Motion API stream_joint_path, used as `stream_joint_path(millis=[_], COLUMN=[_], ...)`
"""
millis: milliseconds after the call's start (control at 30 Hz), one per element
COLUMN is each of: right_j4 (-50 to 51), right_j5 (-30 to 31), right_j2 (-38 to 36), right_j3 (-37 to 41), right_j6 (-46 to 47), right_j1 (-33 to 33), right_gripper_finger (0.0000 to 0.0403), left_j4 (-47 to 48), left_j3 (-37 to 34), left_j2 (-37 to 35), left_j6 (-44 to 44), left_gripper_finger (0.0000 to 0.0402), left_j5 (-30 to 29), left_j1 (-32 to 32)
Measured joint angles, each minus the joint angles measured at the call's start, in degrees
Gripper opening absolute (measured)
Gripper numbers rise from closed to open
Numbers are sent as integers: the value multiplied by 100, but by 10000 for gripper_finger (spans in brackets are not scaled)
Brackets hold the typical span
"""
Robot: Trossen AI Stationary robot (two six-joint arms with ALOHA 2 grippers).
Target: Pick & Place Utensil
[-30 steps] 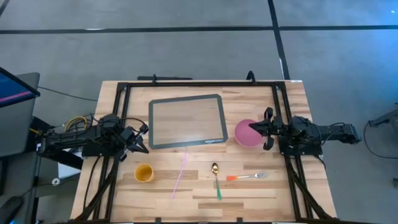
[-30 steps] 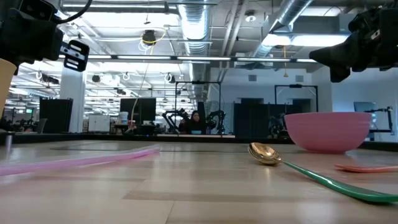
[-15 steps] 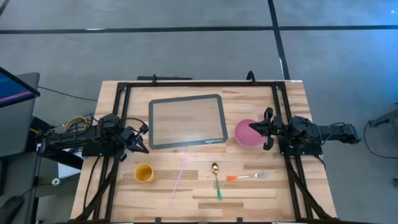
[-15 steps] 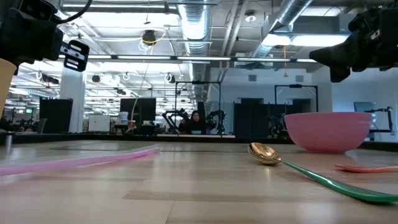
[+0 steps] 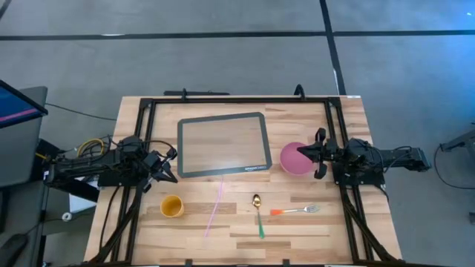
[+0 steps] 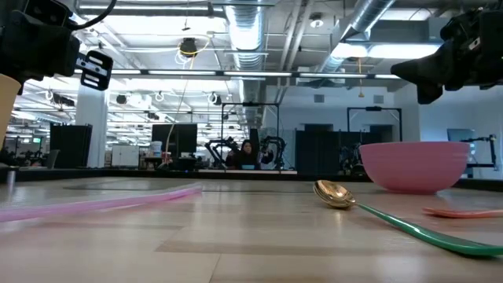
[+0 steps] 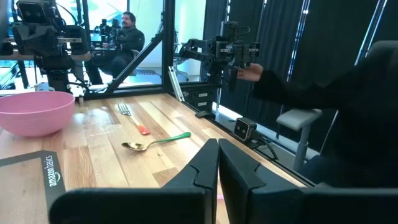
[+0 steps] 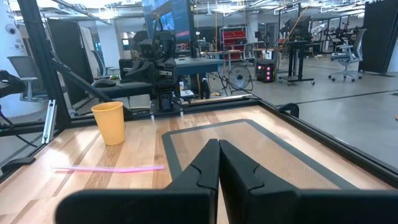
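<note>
A spoon with a gold bowl and green handle [image 5: 258, 213] lies flat on the table near its near edge, also in the low view [image 6: 369, 206] and left wrist view [image 7: 155, 142]. A fork with an orange handle [image 5: 295, 211] lies just right of it. A pink bowl [image 5: 295, 158] stands at the right; a grey mat [image 5: 224, 144] lies in the middle. My left gripper [image 5: 169, 165] waits shut above the table's left side, my right gripper [image 5: 310, 153] shut over the pink bowl's right rim.
A yellow cup [image 5: 172, 206] stands near the left front, and a pink straw [image 5: 216, 208] lies between it and the spoon. A black frame [image 5: 237, 99] runs along the table's far and side edges. People sit in the room beyond the table.
</note>
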State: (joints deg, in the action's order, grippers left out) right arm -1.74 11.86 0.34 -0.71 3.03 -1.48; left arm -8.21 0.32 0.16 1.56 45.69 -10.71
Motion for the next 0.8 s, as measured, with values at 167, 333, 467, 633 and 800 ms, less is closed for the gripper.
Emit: stream_joint_path(millis=[167, 333, 467, 633, 800], right_j4=[-19, -29, -122, -721, -1245], right_j5=[0, 0, 17, 211, 199], right_j2=[0, 2, 2, 0, 0], right_j3=[2, 2, 9, 11, 7], right_j6=[187, 892, 707, -568, -898], right_j1=[0, 0, 4, 60, 94], right_gripper_finger=[1, 1, 1, 1, 1], left_j4=[0, -13, -35, -87, -124], left_j3=[0, 1, 1, 1, 0], left_j2=[0, -2, -2, -2, 0], left_j6=[0, -155, -136, -133, 45], left_gripper_finger=[13, 13, 13, 13, 13], left_j5=[0, -112, -135, -151, -153], left_j1=[1, 1, 1, 0, 1])
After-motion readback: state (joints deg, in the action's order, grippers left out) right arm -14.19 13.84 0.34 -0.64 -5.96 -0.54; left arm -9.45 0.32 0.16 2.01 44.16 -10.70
